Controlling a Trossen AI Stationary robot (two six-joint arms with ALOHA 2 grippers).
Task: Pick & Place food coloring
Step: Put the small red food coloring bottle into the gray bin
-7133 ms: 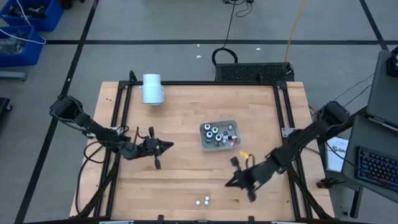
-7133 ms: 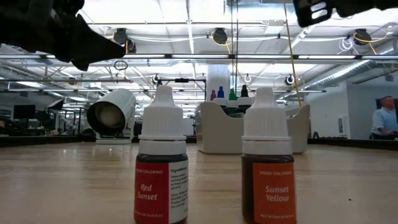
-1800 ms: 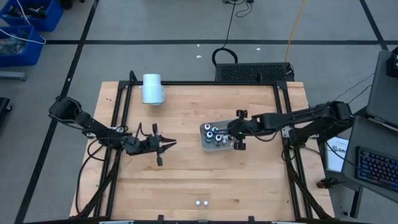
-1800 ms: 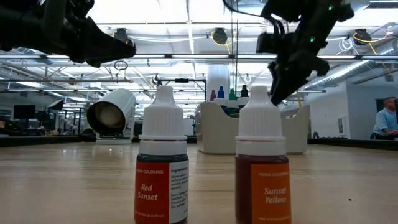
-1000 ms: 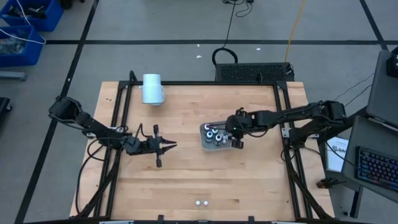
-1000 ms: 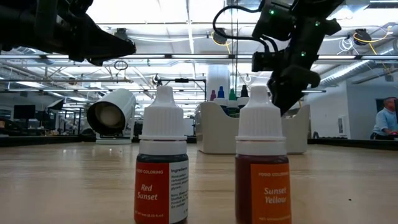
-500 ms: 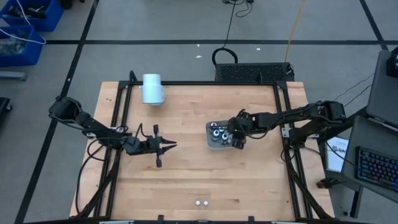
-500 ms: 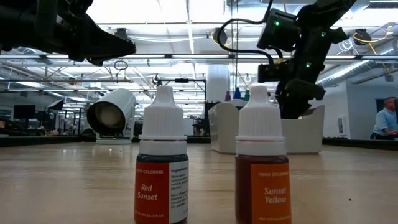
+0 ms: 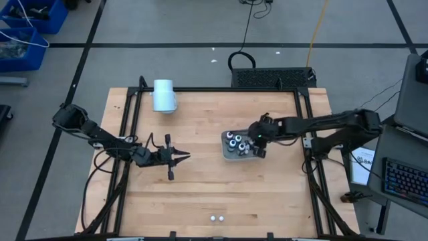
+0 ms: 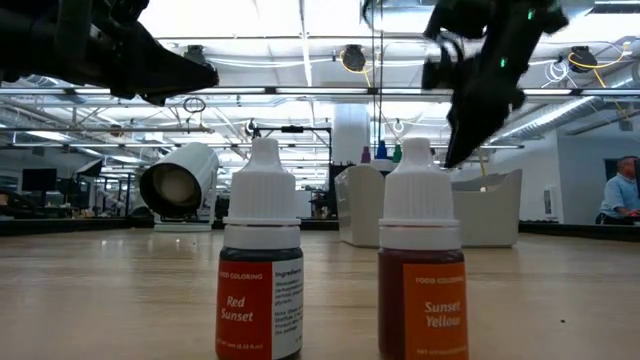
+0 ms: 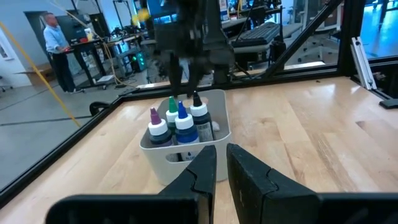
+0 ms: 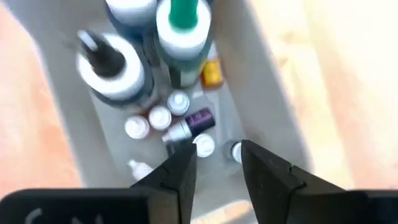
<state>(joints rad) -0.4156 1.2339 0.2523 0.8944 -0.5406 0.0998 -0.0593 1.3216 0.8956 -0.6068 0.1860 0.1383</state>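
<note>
Right wrist view looks straight down into the translucent grey-blue rectangular tray, where the food coloring lies: big dark bottles with white-ringed tops crowd one end, and small whitish-capped bottles lie loose on the floor at the other. The right gripper hangs directly above those small ones, its two dark fingers apart with a narrow gap and nothing between them; it looks to have just let a bottle go or to be between placements.

In the high view the tray sits right of the table's centre, and two more tiny bottles stand near the front edge, well apart from it. To do this step well, the arm should rise straight up, clear of the tall bottles, before swinging away.

The left gripper waits left of the tray, its fingers nearly together and empty.
</note>
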